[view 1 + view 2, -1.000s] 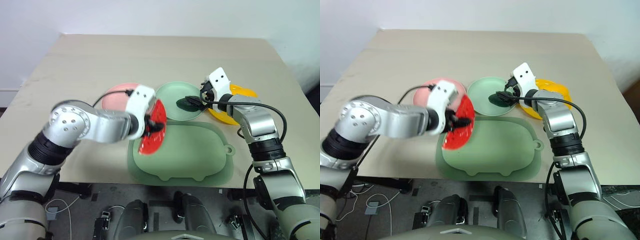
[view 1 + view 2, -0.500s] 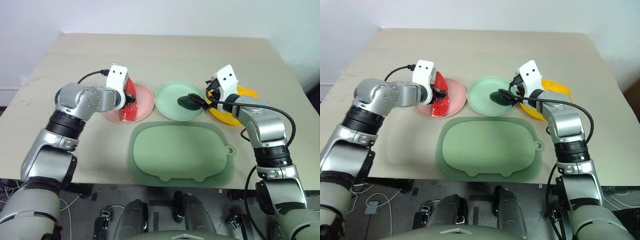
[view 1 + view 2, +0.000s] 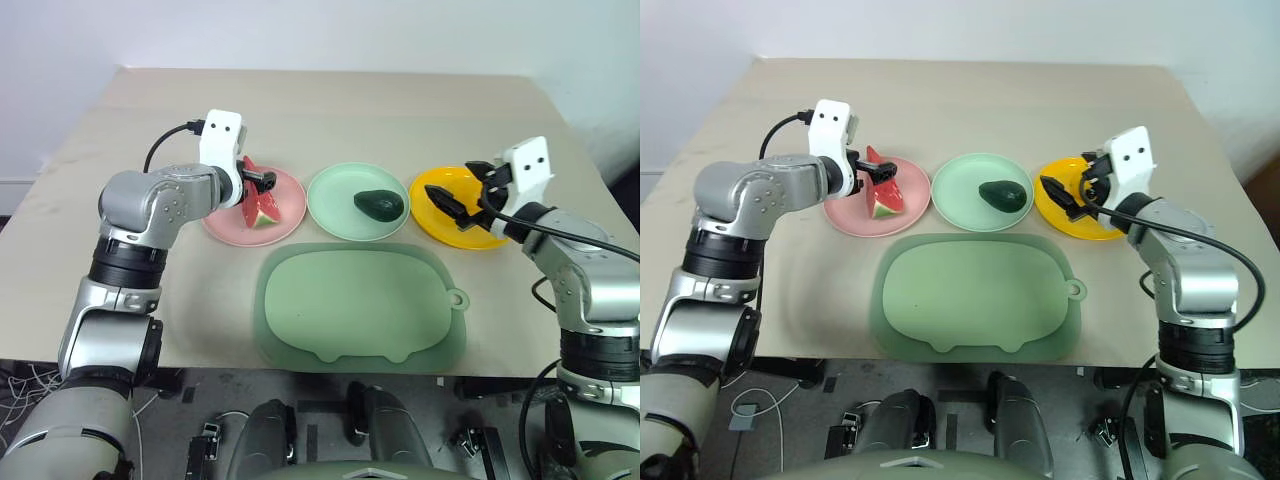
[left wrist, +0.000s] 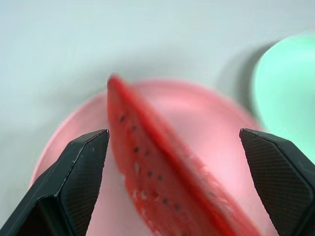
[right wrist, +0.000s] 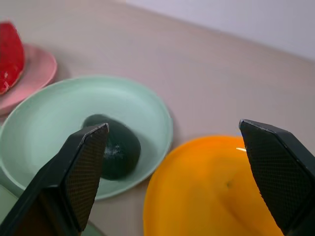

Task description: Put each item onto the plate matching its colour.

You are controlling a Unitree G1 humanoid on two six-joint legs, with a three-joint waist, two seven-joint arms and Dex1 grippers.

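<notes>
My left gripper (image 3: 262,181) gapes wide over the watermelon slice (image 3: 262,203) on the pink plate (image 3: 290,205); right gripper (image 3: 462,196) gapes too. Careless withdrawal could knock the slice off.

Both arms are silver-grey metal segments joined by black ribbed collars. Each wrist carries a white boxy camera housing with two dark dots. Black cables loop alongside. The fingers (image 4: 74,187) are black with cross-hatched pads.

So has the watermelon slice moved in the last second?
Yes. The watermelon slice went from above the green mat edge to lying on the pink plate.
</notes>
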